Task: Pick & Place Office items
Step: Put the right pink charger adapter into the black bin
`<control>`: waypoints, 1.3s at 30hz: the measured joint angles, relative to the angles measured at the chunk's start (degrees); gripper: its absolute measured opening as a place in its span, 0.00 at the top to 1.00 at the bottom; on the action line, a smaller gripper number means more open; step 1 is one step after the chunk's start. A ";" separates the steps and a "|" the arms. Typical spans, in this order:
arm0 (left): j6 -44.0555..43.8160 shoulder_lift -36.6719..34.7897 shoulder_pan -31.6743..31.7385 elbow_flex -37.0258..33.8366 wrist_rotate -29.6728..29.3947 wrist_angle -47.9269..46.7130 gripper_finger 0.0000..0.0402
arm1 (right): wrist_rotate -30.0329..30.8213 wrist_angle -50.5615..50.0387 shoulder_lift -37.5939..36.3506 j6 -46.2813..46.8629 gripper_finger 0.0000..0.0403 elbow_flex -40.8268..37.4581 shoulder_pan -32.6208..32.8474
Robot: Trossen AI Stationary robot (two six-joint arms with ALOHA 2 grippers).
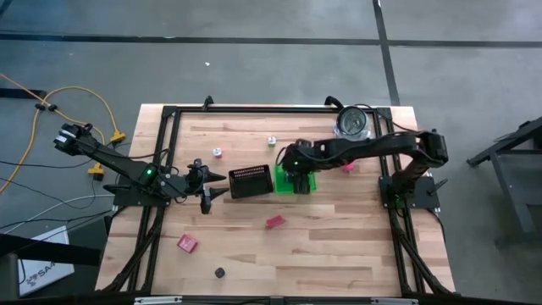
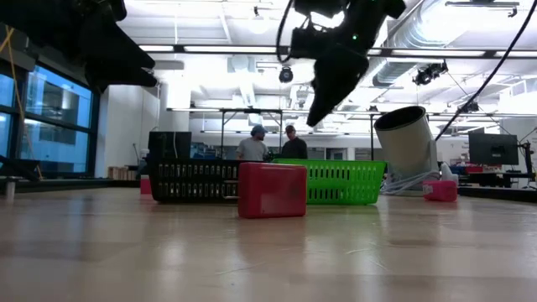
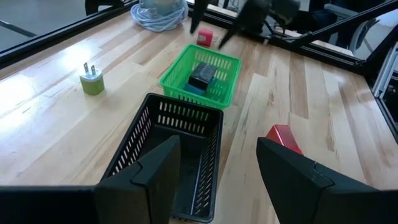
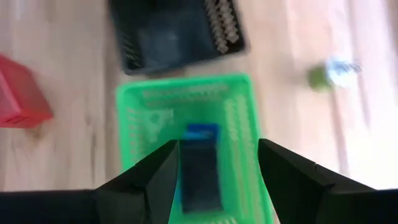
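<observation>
Right gripper (image 4: 214, 165) hangs over the green bin (image 4: 245, 124), fingers parted and holding nothing; a blue block (image 4: 200, 134) and a black block (image 3: 202, 76) lie in the bin directly beneath it. Left gripper (image 3: 217, 165) waits, empty and parted, beside the black tray (image 3: 134, 146), a red block (image 3: 283, 137) near it.

Two baskets: one black mesh tray (image 1: 249, 181), one green bin (image 1: 292, 180) just beside it at its three o'clock (a black block (image 3: 203, 76) and blue block (image 4: 200, 132) inside). Three red or pink blocks (image 1: 275, 222) lie loose, apparently.
</observation>
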 joint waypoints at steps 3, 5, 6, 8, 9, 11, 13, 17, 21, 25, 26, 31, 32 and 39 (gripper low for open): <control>0.00 0.02 0.00 0.00 0.00 0.16 0.49 | 1.68 -2.50 -1.94 3.71 0.49 0.04 -0.82; -0.01 0.00 0.00 0.00 0.00 0.17 0.49 | 2.61 -5.34 -3.40 6.13 0.49 -0.09 -1.38; -0.01 0.02 0.00 0.00 0.00 0.19 0.49 | 3.32 -6.04 -4.14 7.57 0.49 -0.02 -1.44; 0.01 0.00 0.01 0.00 0.00 0.34 0.49 | 4.64 -9.08 -5.33 10.28 0.49 0.04 -1.86; 0.01 0.00 0.00 0.00 0.00 0.49 0.49 | 5.40 -10.67 -5.63 11.59 0.49 0.02 -1.91; 0.01 0.00 0.02 0.00 0.00 0.54 0.49 | 6.25 -12.60 -6.19 14.24 0.49 0.02 -2.10; -0.01 0.00 0.02 -0.02 0.00 0.63 0.49 | 6.34 -15.68 -6.64 17.00 0.49 0.02 -2.42; 0.00 0.02 0.02 0.00 0.00 0.63 0.49 | 6.82 -21.66 -6.70 23.18 0.49 0.02 -3.67; -0.01 0.02 0.02 -0.02 0.00 0.60 0.49 | 7.00 -26.05 -6.72 28.25 0.49 -0.04 -4.87; 0.00 0.00 0.01 -0.01 0.00 0.60 0.49 | 6.96 -28.23 -6.70 32.57 0.49 -0.04 -5.30; 0.01 0.00 0.00 0.00 0.00 0.60 0.49 | 7.03 -28.88 -6.70 33.78 0.49 -0.04 -5.43; 0.00 0.01 0.00 -0.01 0.00 0.60 0.49 | 7.44 -33.30 -6.70 43.08 0.49 -0.04 -5.66; 0.00 0.01 0.01 -0.01 0.00 0.60 0.49 | 7.39 -34.19 -6.70 44.96 0.49 -0.04 -5.66; -0.01 0.02 0.00 0.00 0.00 0.58 0.49 | 6.92 -38.16 -6.70 52.41 0.49 -0.04 -4.78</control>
